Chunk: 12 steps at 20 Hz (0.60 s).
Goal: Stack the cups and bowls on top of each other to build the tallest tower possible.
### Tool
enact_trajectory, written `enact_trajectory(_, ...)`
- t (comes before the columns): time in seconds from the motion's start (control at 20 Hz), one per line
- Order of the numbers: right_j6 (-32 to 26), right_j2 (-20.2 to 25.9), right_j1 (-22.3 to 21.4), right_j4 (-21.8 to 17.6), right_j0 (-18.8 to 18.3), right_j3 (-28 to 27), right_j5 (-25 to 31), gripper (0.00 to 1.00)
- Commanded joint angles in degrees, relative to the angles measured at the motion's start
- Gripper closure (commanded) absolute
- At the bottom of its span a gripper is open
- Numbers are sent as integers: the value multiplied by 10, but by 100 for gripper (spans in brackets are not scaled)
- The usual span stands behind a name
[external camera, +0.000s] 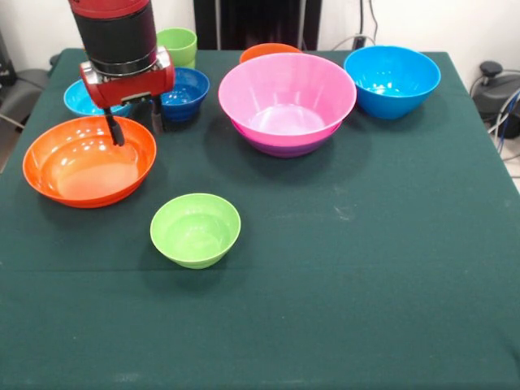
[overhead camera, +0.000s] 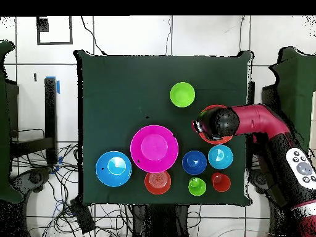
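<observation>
My gripper (external camera: 136,124) hangs open over the far rim of the wide shallow orange bowl (external camera: 85,162). One finger (external camera: 116,130) is inside the bowl and the other (external camera: 157,119) is outside, beyond the rim. In the overhead view the arm covers most of that bowl (overhead camera: 212,109). The pink bowl (external camera: 286,97) sits nested in the purple bowl (external camera: 284,147) at mid-table. A small lime-green bowl (external camera: 195,230) stands alone nearer the front. The big blue bowl (external camera: 392,80) is at the far right. The lime-green cup (external camera: 179,45) stands at the back, and the orange cup (overhead camera: 221,182) shows only from overhead.
A small dark-blue bowl (external camera: 187,91) sits just behind the gripper and a small light-blue bowl (external camera: 81,99) sits beside it. A small orange bowl (external camera: 268,51) peeks out behind the pink one. The dark green table (external camera: 366,268) ends in edges close to the blue bowl.
</observation>
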Motion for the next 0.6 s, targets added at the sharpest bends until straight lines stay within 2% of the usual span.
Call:
enact_trajectory(0.05,-177,10,-14,-80,36,-17,-52,0)
enact_trajectory(0.4,-178,17,-34,-117,47,-8,-94,0)
enact_trajectory(0.6,-194,20,-28,-106,52,-19,-78,0)
